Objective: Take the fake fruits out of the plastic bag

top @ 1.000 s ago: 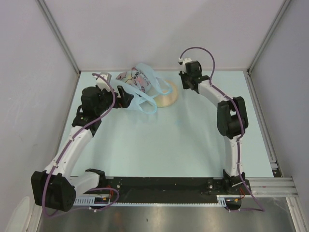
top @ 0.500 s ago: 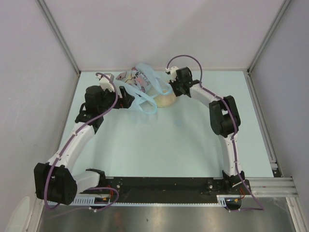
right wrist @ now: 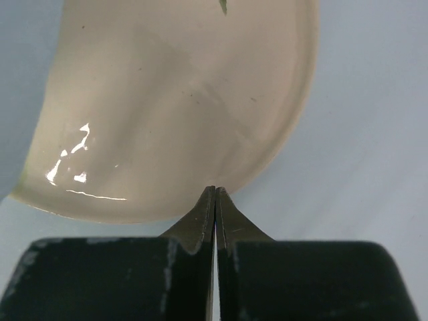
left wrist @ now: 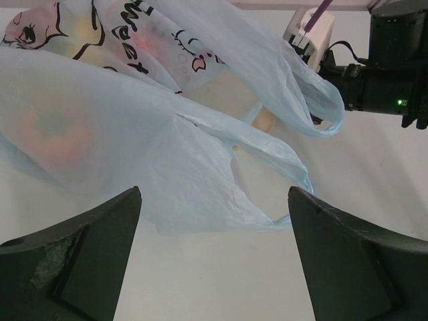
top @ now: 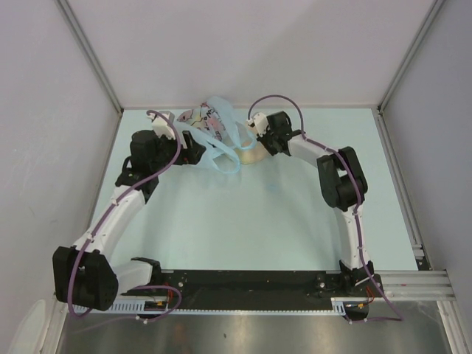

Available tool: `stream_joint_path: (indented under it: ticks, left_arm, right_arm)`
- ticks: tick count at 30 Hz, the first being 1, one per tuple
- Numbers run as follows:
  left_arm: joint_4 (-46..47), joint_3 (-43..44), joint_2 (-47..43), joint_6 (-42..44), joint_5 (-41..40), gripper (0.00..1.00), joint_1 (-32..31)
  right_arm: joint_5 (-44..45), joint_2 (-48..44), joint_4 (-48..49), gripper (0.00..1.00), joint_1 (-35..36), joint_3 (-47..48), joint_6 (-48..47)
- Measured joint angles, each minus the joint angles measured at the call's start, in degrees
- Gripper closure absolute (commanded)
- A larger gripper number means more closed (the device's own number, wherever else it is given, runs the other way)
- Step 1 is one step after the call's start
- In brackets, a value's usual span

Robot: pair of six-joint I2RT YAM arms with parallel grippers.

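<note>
The light blue plastic bag point(top: 217, 133) lies at the back of the table, partly over a tan plate point(top: 254, 155). In the left wrist view the bag point(left wrist: 134, 154) fills the upper left, with fruit showing through as blurred orange-red point(left wrist: 50, 130) and yellow shapes. My left gripper point(left wrist: 214, 221) is open and empty, just short of the bag's near edge. My right gripper point(right wrist: 215, 190) is shut with nothing between its jaws, its tips at the plate's rim point(right wrist: 267, 160). It sits beside the bag's right handle point(left wrist: 314, 100).
Grey walls close in the back and both sides. The tan plate point(right wrist: 167, 100) holds no fruit in the part I see. The pale table point(top: 251, 214) stretches toward the arm bases.
My right arm has swung left and down from the back right to the plate and the bag's right handle. My left arm has barely moved.
</note>
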Motion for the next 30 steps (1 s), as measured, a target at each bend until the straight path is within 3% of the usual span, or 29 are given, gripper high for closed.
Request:
stream_joint_path:
  ticks: [10, 16, 30]
  left_arm:
    - [0.0, 0.0, -2.2, -0.7, 0.0, 0.04, 0.0]
    - [-0.1, 0.1, -2.3, -3.0, 0.4, 0.04, 0.0]
    - [-1.9, 2.8, -2.3, -5.0, 0.5, 0.05, -0.1]
  right_arm:
    - [0.5, -0.9, 1.8, 1.00, 1.1, -2.6, -6.5]
    - [-0.6, -1.5, -2.6, 1.00, 2.8, -3.2, -13.8]
    - [-7.6, -22.2, -12.6, 1.00, 3.3, -27.9, -13.8]
